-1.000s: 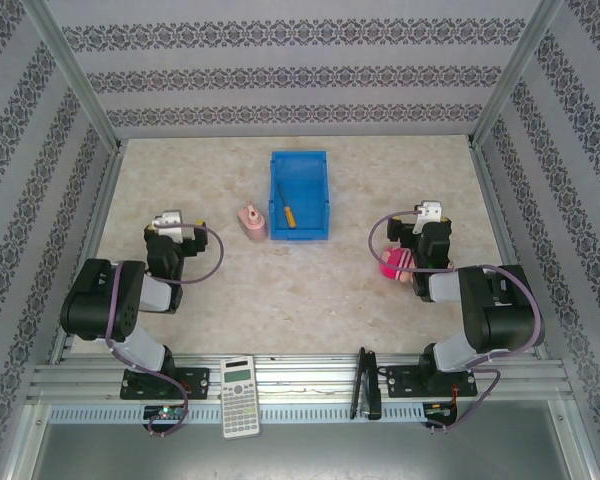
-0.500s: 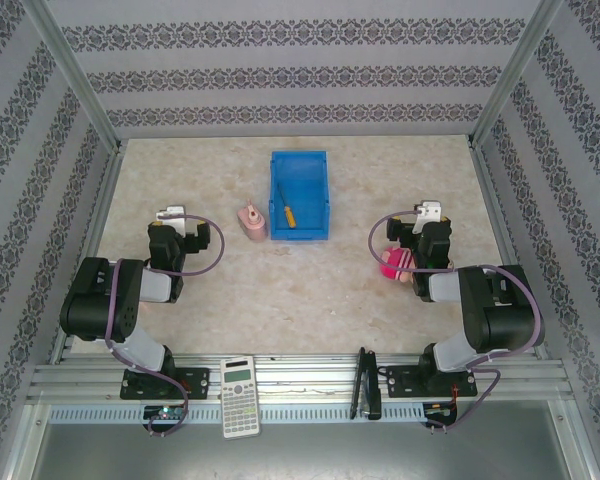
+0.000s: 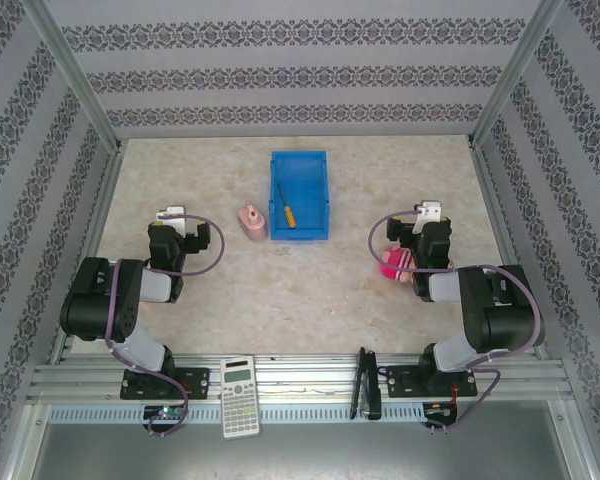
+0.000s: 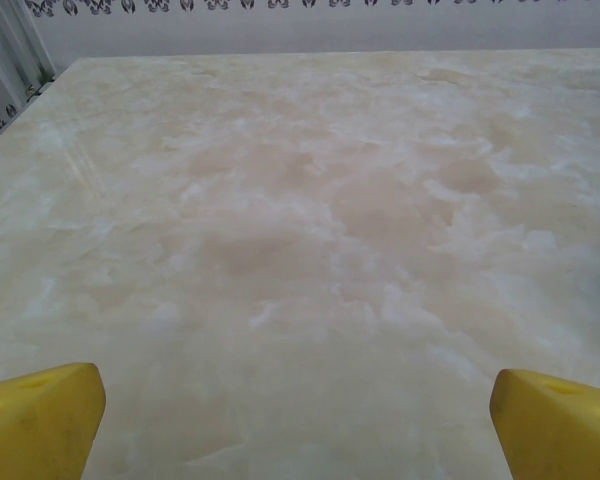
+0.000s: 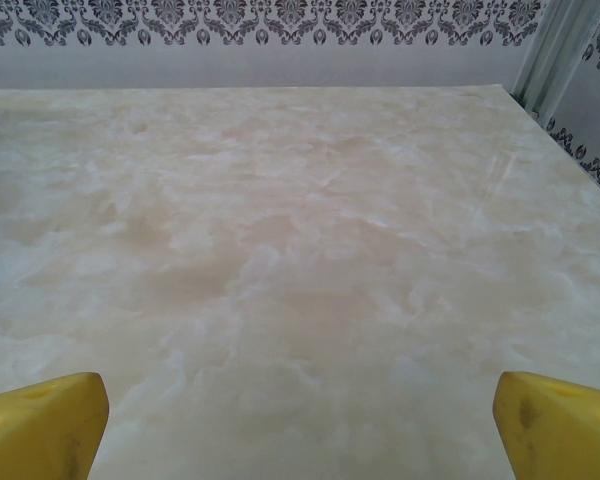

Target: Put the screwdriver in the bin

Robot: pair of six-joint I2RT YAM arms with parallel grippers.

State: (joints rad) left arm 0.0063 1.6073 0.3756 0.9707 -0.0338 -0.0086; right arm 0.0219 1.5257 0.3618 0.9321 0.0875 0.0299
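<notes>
While left fingers (image 4: 35, 420) and right fingers (image 5: 40, 425) gape apart, the screwdriver (image 3: 289, 214) lies inside the bin (image 3: 276, 200), calculator (image 3: 240, 396) lettering illegible.

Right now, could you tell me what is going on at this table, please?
The screwdriver lies inside the bin, so the job looks done. Neither arm is handling anything: the left gripper and right gripper sit at their own sides, both open and empty, well apart from the bin.
</notes>
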